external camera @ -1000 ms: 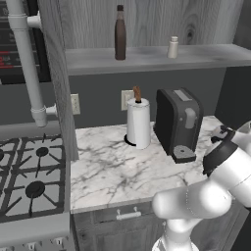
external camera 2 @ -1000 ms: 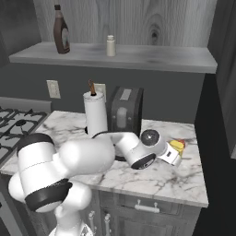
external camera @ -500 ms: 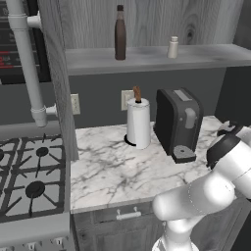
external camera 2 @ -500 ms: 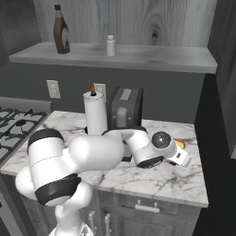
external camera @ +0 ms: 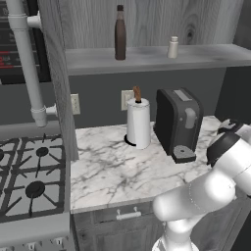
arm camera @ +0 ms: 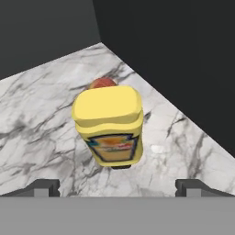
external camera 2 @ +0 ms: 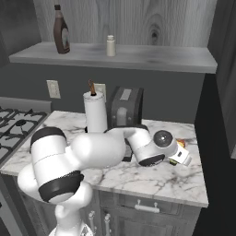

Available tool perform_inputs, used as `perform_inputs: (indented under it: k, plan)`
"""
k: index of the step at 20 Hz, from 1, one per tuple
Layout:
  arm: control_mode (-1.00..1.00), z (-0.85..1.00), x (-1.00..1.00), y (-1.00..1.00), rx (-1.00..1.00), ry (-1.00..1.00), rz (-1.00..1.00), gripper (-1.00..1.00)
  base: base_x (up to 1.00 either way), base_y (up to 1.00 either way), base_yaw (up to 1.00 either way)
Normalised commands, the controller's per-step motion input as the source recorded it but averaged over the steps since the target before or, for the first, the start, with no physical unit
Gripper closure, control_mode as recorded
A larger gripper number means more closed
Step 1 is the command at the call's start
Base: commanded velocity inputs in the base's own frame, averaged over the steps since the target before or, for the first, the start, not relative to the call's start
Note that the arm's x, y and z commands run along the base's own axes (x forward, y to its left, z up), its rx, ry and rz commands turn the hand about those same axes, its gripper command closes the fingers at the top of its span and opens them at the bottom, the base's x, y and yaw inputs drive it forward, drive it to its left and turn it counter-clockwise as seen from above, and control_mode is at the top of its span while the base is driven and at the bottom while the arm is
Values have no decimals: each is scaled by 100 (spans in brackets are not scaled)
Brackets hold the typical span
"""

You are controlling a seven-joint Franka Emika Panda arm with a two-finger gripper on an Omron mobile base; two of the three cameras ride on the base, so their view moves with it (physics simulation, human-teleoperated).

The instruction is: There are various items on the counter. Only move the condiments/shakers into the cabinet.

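Note:
The yellow squeeze bottle [arm camera: 110,126] with a label stands on the marble counter [arm camera: 36,119] near its right end, by a dark wall. My gripper [arm camera: 118,188] is open and hovers just short of the bottle, one fingertip [arm camera: 43,187] to each side, touching nothing. From the right base view the gripper [external camera 2: 183,156] hangs low over the counter [external camera 2: 152,182], with a bit of the yellow bottle [external camera 2: 180,144] behind it. The dark brown bottle [external camera: 120,33] [external camera 2: 60,36] and the small pale shaker [external camera: 172,47] [external camera 2: 110,46] stand on the cabinet shelf [external camera: 147,58] [external camera 2: 152,57].
A white paper-towel roll [external camera: 138,122] [external camera 2: 95,113] and a black coffee machine [external camera: 179,122] [external camera 2: 123,108] stand at the back of the counter. The gas stove [external camera: 24,171] lies to the left. A small red-orange thing [arm camera: 103,83] sits just behind the yellow bottle. A dark wall [arm camera: 183,55] closes the right side.
The arm has swung further right and lower over the counter's right end, toward the yellow bottle. The jaws have stayed open.

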Motion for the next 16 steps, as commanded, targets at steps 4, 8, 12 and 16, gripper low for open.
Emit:
perform_inputs:
  k: [4, 8, 12, 16]
  plan:
    - [-100, 0, 3, 0, 0, 0, 0, -100, 0, 0, 0]
    - [-100, -3, 1, 0, 0, 0, 0, -100, 0, 0, 0]
    - [-100, -1, 0, 0, 0, 0, 0, -100, 0, 0, 0]
    - [-100, -2, 3, 0, 0, 0, 0, -100, 0, 0, 0]
